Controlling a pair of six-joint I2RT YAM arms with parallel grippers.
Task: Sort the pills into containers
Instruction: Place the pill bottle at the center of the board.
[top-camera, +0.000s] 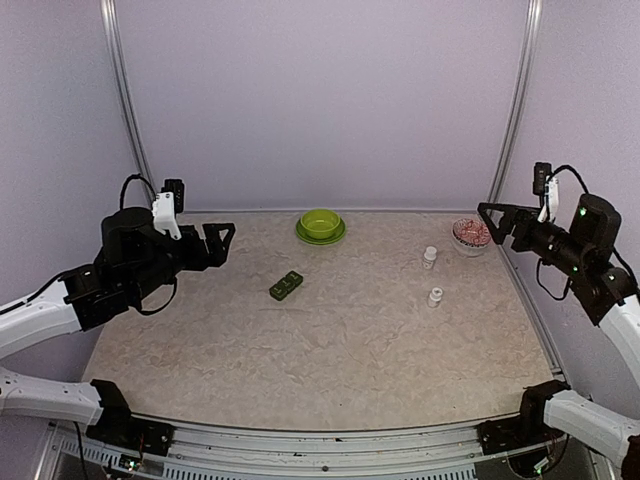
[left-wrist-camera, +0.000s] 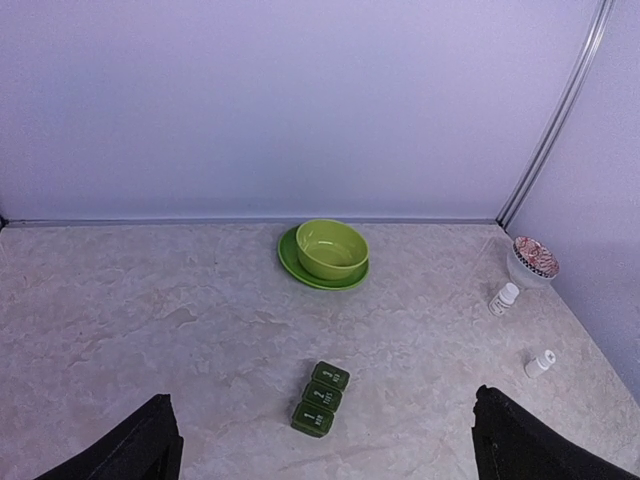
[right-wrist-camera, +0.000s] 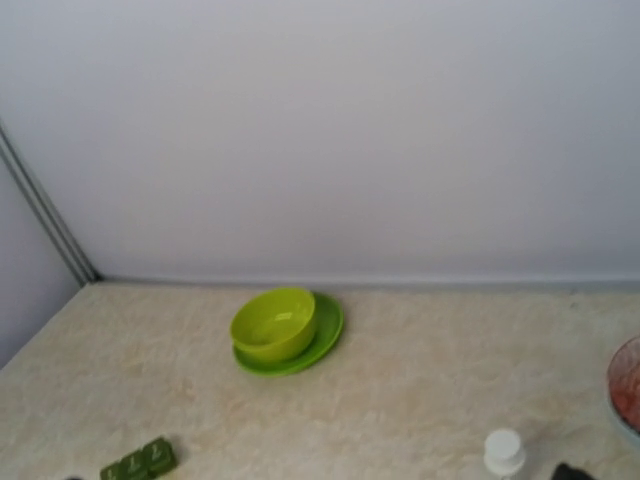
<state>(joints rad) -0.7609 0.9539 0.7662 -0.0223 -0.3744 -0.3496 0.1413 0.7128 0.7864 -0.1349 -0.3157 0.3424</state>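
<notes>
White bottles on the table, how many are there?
2. One bottle stands by the reddish bowl at far right; the second bottle sits just in front of it. None seems hidden.

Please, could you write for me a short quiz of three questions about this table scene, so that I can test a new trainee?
1. True or false: the pill box has four compartments.
2. What does the green bowl stand on? A) a green plate B) the pill box C) a wooden board
3. Fill in: the left gripper and the right gripper are both ____ and hold nothing.

Key: 1 false, it has three; 2 A; 3 open.
</notes>
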